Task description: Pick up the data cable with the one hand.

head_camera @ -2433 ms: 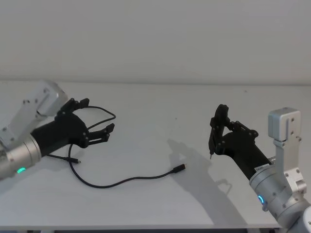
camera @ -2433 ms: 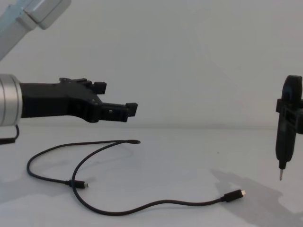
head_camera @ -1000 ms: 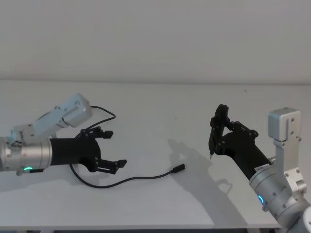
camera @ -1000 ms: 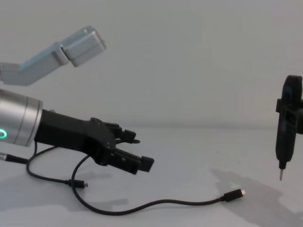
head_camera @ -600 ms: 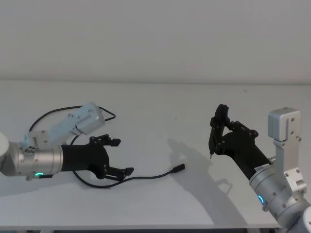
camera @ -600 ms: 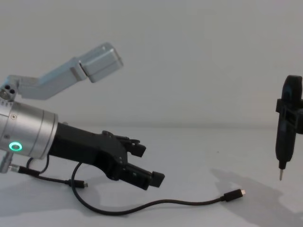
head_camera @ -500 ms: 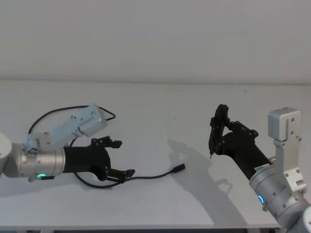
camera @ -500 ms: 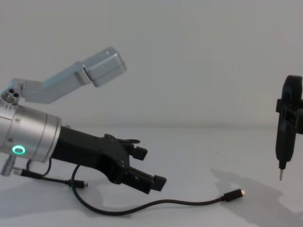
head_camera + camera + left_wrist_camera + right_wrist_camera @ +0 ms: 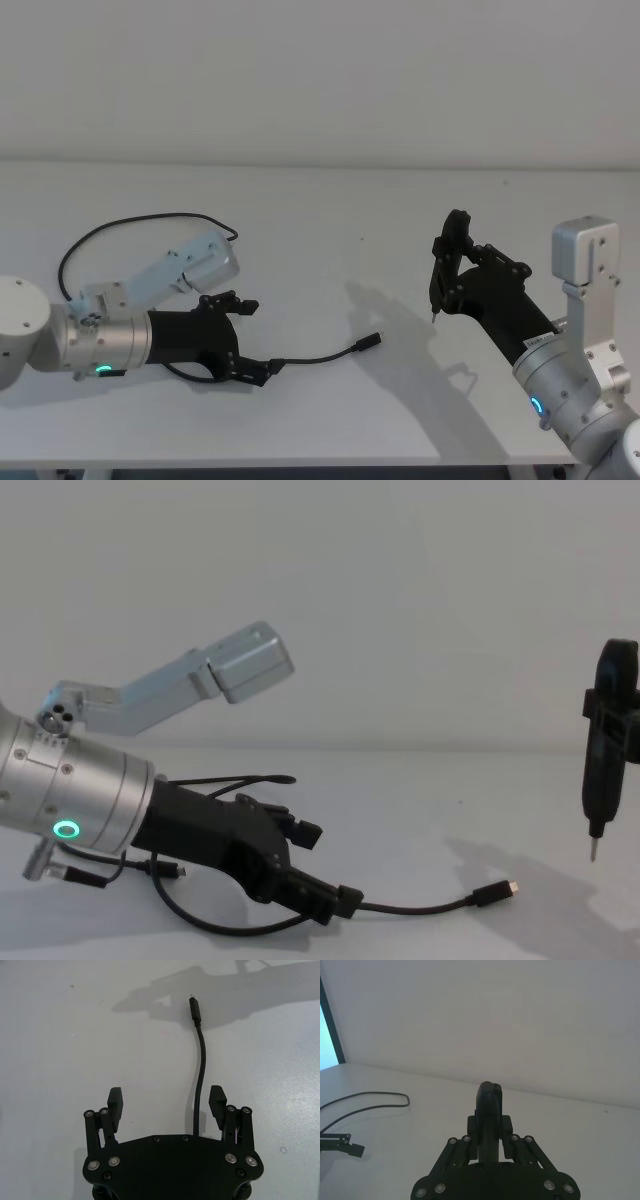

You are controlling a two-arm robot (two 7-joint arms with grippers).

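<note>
If closing from this pose, expect an off-centre pinch. Left black angular pincer spread apart, down low at the white worktop, straddling the long thin black data cable. Runs between the fingers but hugs one of them, well off the midline. Cannot tell whether the fingertips touch the worktop.

Risks, as judged:
- Could get shoved sideways by the near finger and roll out instead of being pinched. Cause: the offset, plus a thin, round, floppy section.
- Could slip under the pads if closed too high. Cause: lying flat on the worktop.
- Could scrape or jam on the worktop if driven lower.
- Free end with small black plug and silver tip lies ahead of the pincer; likely to drag or swing on lift.
- Far loop curls round behind the left arm; may snag there when raised.

Right pincer parked raised on the right, clamped on a slim black pen-like tool, well apart from the cable.

Containers: none involved. Lies bare on the worktop, inside nothing.
</note>
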